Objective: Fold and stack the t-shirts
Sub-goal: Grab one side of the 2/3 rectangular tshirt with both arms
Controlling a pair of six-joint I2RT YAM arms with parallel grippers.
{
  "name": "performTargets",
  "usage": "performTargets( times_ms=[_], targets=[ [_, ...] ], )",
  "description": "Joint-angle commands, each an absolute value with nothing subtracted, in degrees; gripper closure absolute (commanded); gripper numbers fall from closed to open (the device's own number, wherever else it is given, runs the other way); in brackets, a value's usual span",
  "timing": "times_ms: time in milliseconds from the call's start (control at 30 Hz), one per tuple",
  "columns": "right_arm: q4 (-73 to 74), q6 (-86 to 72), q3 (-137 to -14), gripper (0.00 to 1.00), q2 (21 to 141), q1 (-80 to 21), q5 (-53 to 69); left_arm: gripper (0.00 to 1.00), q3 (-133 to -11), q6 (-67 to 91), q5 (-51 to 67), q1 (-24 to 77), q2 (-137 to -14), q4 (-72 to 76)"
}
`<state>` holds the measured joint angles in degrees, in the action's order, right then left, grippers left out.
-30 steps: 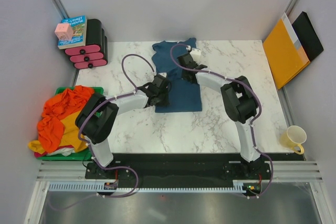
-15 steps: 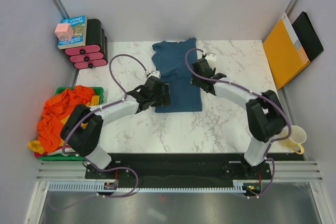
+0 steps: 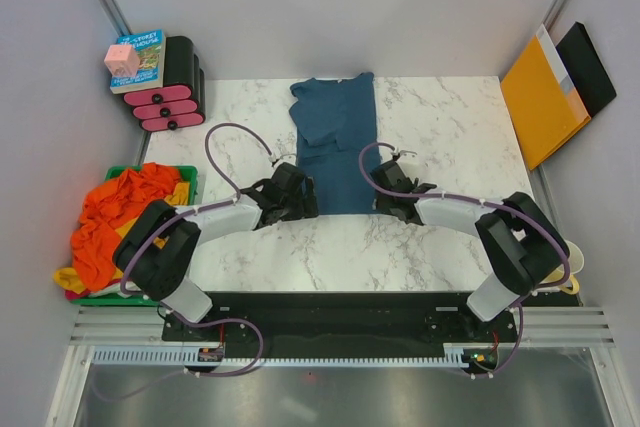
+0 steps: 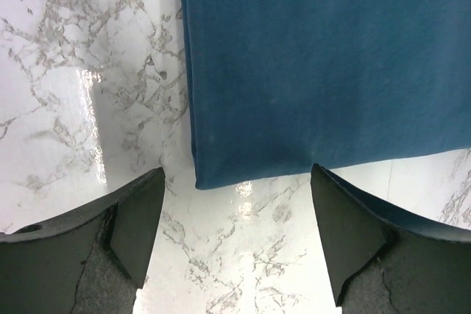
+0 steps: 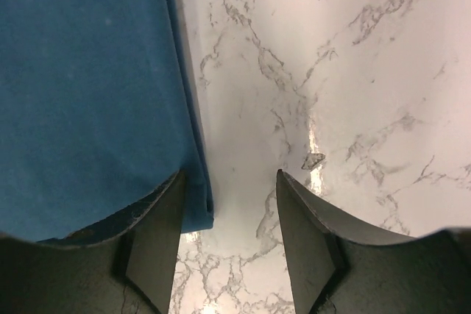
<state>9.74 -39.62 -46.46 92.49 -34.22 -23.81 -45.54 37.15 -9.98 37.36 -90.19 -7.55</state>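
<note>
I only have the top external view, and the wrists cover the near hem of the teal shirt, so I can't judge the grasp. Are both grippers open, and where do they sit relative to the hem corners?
Observer: The left wrist view shows the left gripper open with nothing clamped. The near-left corner of the teal shirt lies in line with the gap between its fingers.
Operator: And the right one?
Observer: The right wrist view shows the right gripper open too. The shirt's near-right corner sits in the gap, right beside one finger, while the other hangs over the bare marble table.
</note>
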Motion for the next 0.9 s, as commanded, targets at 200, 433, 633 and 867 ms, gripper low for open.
performTargets(
  times_ms=[200, 433, 633, 867],
  targets=[
    [7.2, -41.6, -45.3, 0.41, 91.3, -35.2, -24.3, 0.14, -45.5, 41.0, -10.0, 37.4, -91.1, -4.0],
    [7.7, -42.5, -42.4, 0.53, 91.1, -35.5, -22.1, 0.39, -44.5, 42.2, -7.7, 37.5, -92.6, -3.7],
    [6.0, -44.6, -36.8, 0.65, 89.5, -36.5, -20.9, 0.61, -41.1, 43.6, -7.6, 37.5, -91.8, -1.9],
    [5.0, -45.4, -35.2, 0.9, 89.8, -37.4, -20.6, 0.98, -39.8, 44.0, -7.4, 37.6, -91.9, -1.1]
  ],
)
